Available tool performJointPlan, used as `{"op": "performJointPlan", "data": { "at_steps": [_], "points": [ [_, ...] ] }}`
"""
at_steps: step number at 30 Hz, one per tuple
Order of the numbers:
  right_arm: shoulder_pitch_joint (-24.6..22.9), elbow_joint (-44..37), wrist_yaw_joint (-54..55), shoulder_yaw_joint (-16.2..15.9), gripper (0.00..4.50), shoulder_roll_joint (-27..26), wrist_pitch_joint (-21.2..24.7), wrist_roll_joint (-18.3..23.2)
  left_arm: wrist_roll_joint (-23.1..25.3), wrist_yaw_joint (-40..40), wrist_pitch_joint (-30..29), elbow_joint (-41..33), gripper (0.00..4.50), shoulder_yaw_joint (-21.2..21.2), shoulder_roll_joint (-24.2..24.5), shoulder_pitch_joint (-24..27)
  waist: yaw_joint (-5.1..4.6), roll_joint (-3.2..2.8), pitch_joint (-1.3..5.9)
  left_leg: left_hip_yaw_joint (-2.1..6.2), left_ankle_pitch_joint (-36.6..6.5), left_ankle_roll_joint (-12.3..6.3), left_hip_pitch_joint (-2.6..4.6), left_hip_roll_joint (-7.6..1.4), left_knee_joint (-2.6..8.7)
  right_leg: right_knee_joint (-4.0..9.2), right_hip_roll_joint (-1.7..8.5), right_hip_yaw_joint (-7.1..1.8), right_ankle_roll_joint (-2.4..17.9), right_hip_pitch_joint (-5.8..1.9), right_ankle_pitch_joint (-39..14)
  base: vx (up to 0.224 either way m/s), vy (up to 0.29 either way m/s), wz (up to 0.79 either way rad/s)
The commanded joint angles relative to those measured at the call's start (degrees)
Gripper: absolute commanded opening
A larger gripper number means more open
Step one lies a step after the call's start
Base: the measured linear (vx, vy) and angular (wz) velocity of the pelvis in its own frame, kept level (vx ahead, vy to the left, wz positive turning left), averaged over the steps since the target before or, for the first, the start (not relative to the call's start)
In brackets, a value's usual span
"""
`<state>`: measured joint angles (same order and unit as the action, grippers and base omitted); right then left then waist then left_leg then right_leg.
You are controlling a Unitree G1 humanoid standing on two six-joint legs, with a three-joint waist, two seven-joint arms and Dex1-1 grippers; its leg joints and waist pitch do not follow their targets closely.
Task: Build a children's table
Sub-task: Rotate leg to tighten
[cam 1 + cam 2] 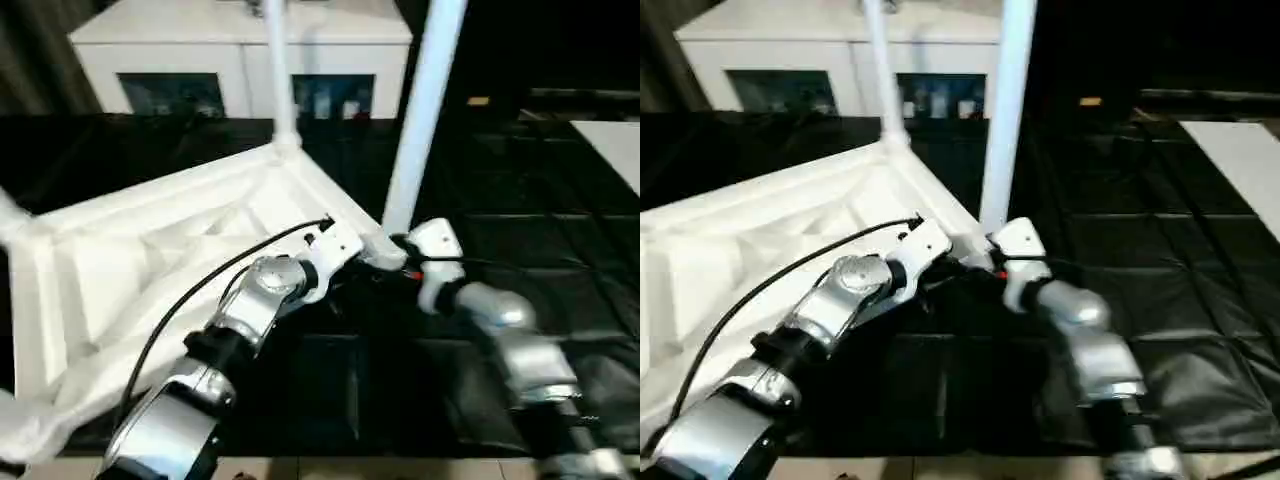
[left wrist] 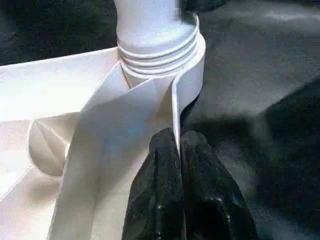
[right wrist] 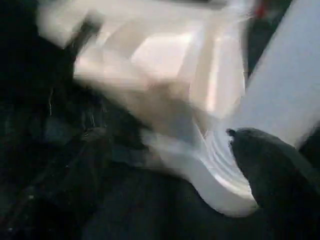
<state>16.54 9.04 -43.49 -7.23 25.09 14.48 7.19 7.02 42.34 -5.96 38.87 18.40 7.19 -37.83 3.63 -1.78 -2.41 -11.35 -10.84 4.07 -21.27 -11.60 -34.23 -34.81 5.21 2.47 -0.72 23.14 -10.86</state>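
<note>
Tabletop: the white tabletop [image 1: 150, 270] lies upside down on the dark mat [image 1: 560, 230], ribs and cross-braces facing up, one corner pointing at the robot.
Legs: one leg [image 1: 420, 110] stands in the near corner socket [image 2: 187, 75]; another leg [image 1: 278, 70] rises from the far corner.
Feel: thin moulded plastic, so I judge it light and easy to shove about, fairly stiff thanks to the ribs, but smooth and slippery.
Where to hold: the thin rim wall beside a socket gives a pinch; the leg is best taken low, near the threaded collar, where it is thickest.
Left gripper: the left gripper [image 2: 179, 145] is pinched tight on the rim wall just under the near socket, fingers either side of the edge, steadying the corner.
Right gripper: the right gripper [image 3: 272, 172] sits at the foot of the near leg, one dark finger beside the collar; its fingers are apart.
Arms: both forearms reach forward and converge on that corner, left from the left, right wrist bent inward.
</note>
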Motion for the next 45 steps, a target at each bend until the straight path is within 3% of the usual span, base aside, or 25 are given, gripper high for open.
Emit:
{"op": "performJointPlan", "data": {
  "at_steps": [1, 4, 5, 6, 12, 20, 24, 25, 34, 41, 45],
  "points": [
    [-0.9, -2.5, -6.3, 0.5, 4.27, 3.0, 0.8, 1.0, -0.7, 5.0, 2.3, -2.0, 0.0, 1.4, 1.6, 0.8, 0.08, 0.9, 3.32, 0.69, -11.9, -4.9, 0.54, -1.42, 3.89, 4.21, 2.34, -1.92, 13.8, -3.04, -6.9, 0.0, 0.0, 0.0],
    [-2.5, -5.0, -12.1, 0.3, 4.27, 8.7, 1.9, 3.1, -2.3, 12.0, 4.0, -4.9, 0.0, 2.8, 4.2, 2.4, -0.16, 1.15, 3.11, 0.8, -12.9, -5.08, 0.23, -1.27, 4.01, 4.48, 2.46, -1.8, 12.9, -3.07, -10.5, 0.0, 0.0, 0.0],
    [-3.0, -5.8, -13.8, 0.4, 4.27, 10.5, 2.5, 3.9, -3.5, 15.8, 4.3, -6.5, 0.0, 3.5, 5.5, 3.3, -0.18, 1.03, 3.11, 0.84, -13.2, -5.04, 0.35, -1.38, 4.08, 4.56, 2.52, -1.79, 12.9, -3.0, -11.2, 0.0, 0.0, 0.0],
    [-3.2, -6.3, -15.0, 0.4, 4.27, 11.7, 2.8, 4.4, -4.0, 18.1, 3.9, -7.8, 0.0, 4.0, 6.6, 3.9, -0.12, 1.3, 3.12, 0.87, -13.2, -5.06, 0.43, -1.56, 4.1, 4.54, 2.57, -1.84, 12.9, -2.96, -11.9, 0.0, 0.0, 0.0],
    [-1.2, -4.1, -16.2, 1.8, 4.27, 11.3, 2.1, 5.6, -7.5, 25.5, 2.8, -13.2, 0.0, 4.2, 9.4, 6.0, -0.08, 1.23, 2.96, 0.61, -14.0, -4.15, 0.78, -1.7, 4.2, 4.61, 2.51, -1.91, 13.4, -2.24, -13.7, 0.0, 0.0, 0.0],
    [-0.6, -3.6, -19.3, -1.7, 4.27, 10.6, 3.5, 6.4, -7.1, 26.1, 2.7, -13.8, 0.0, 4.4, 9.8, 6.0, 0.12, 1.46, 3.22, 0.59, -11.0, -4.63, 0.53, -1.62, 3.94, 3.97, 2.51, -1.86, 13.9, -2.56, -9.3, 0.0, 0.0, 0.0],
    [-0.4, -3.1, -19.5, -1.9, 4.27, 10.5, 3.2, 6.3, -7.1, 26.2, 2.5, -14.0, 0.0, 4.3, 9.8, 6.1, 0.1, 1.49, 3.16, 0.59, -11.4, -4.46, 0.52, -1.61, 3.97, 4.09, 2.49, -1.85, 13.6, -2.56, -10.6, 0.0, 0.0, 0.0],
    [0.0, -2.4, -19.3, -2.0, 4.01, 9.8, 3.1, 6.1, -7.1, 26.3, 2.5, -14.1, 0.0, 4.3, 9.8, 6.2, 0.1, 1.39, 3.17, 0.6, -11.4, -4.38, 0.55, -1.61, 3.98, 4.07, 2.51, -1.86, 13.6, -2.56, -10.6, 0.0, 0.0, 0.0],
    [1.0, 0.3, -19.1, -3.4, 3.32, 7.2, 2.4, 5.6, -6.9, 26.3, 2.4, -14.2, 0.0, 4.3, 9.7, 6.2, 0.1, 1.48, 3.33, 0.55, -9.8, -4.62, 0.49, -1.52, 3.79, 3.75, 2.43, -1.8, 14.2, -2.65, -8.4, 0.0, 0.0, 0.0],
    [1.1, 1.1, -19.7, -3.8, 2.76, 7.5, 2.2, 5.2, -6.8, 26.2, 2.5, -13.8, 0.0, 4.2, 9.9, 6.3, 0.12, 1.5, 3.25, 0.56, -10.5, -4.4, 0.5, -1.53, 3.85, 3.87, 2.47, -1.81, 14.0, -2.69, -9.5, 0.0, 0.0, 0.0],
    [1.0, 1.3, -20.3, -3.9, 2.64, 7.6, 1.8, 4.8, -6.4, 26.0, 2.8, -13.3, 0.0, 4.3, 10.0, 6.2, 0.17, 1.49, 3.33, 0.54, -9.9, -4.59, 0.51, -1.52, 3.76, 3.77, 2.44, -1.83, 14.1, -2.69, -8.7, 0.0, 0.0, 0.0]
  ]
}}
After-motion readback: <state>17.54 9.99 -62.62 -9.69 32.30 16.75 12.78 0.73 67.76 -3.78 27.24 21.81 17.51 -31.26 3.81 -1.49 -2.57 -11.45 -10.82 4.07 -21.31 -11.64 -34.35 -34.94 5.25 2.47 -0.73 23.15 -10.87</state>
